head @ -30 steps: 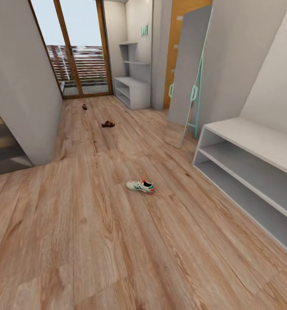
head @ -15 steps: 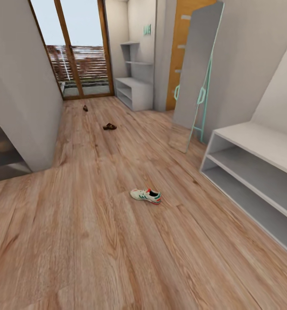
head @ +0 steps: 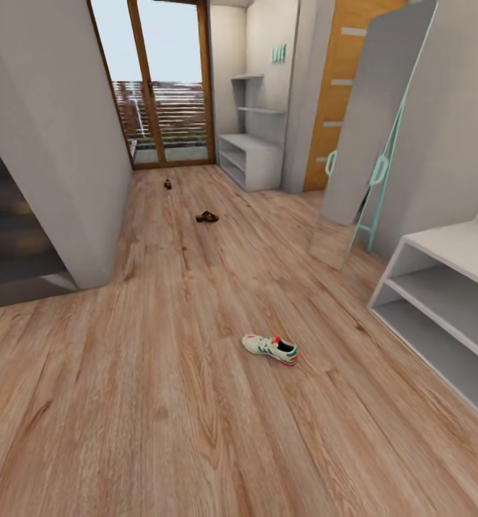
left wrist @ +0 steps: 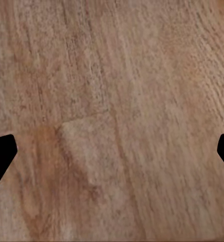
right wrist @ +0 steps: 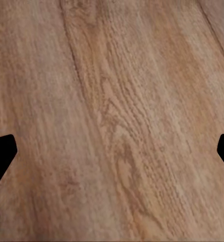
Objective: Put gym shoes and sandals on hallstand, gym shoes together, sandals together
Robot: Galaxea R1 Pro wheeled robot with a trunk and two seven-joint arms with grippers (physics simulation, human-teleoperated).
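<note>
— Cream-white gym shoe [head: 270, 349] lies alone mid corridor floor [head: 160, 402]; two sandals [head: 207, 217] sit farther on, apart, well short of the hallstand [head: 252, 159].
— And each tool?
— Left tool [left wrist: 112, 151] and right tool [right wrist: 112, 151] spread wide, empty, over bare planks.

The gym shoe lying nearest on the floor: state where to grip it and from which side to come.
Grip the gym shoe across its midfoot, coming down from above. It sits upright on its sole on the corridor floor, lengthwise from pale toe to red heel, so the narrow waist likely fits between open fingers best.
</note>
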